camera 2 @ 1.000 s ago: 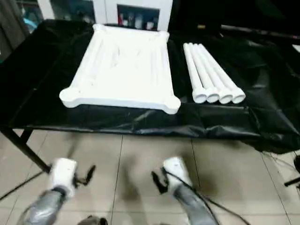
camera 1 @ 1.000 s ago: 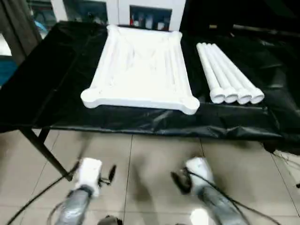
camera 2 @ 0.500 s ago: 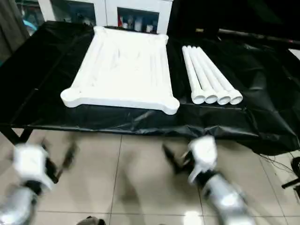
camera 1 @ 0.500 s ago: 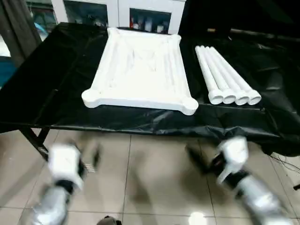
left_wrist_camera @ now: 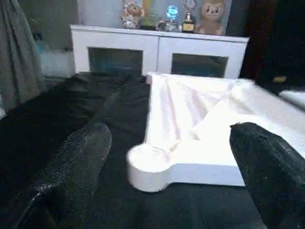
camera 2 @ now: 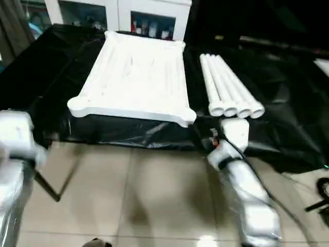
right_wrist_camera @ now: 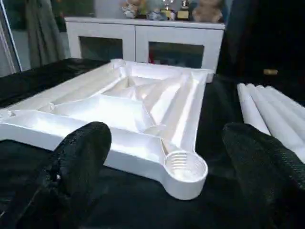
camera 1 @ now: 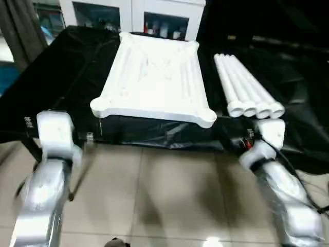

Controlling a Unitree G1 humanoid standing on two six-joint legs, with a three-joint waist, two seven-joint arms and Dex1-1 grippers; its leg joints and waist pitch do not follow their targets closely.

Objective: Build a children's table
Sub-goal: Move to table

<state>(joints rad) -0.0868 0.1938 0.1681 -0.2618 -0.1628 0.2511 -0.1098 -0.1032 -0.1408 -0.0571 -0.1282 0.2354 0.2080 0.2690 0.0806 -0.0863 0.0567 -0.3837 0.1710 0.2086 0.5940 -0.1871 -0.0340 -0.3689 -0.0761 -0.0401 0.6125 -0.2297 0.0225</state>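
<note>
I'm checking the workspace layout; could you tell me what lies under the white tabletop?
The tabletop lies ribbed side up on the black sheet covering the large table. The sheet hides the surface beneath.

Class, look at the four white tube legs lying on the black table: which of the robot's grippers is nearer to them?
The right gripper. It sits just below the near ends of the legs. The left gripper is far off, beyond the tabletop's other near corner.

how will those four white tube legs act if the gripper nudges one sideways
The legs are round tubes lying side by side on the black sheet, so a nudged one would probably roll, likely bumping its neighbours. Their flared ends may make it curve rather than roll straight. They look like hollow plastic, so probably light and stiff.
</note>
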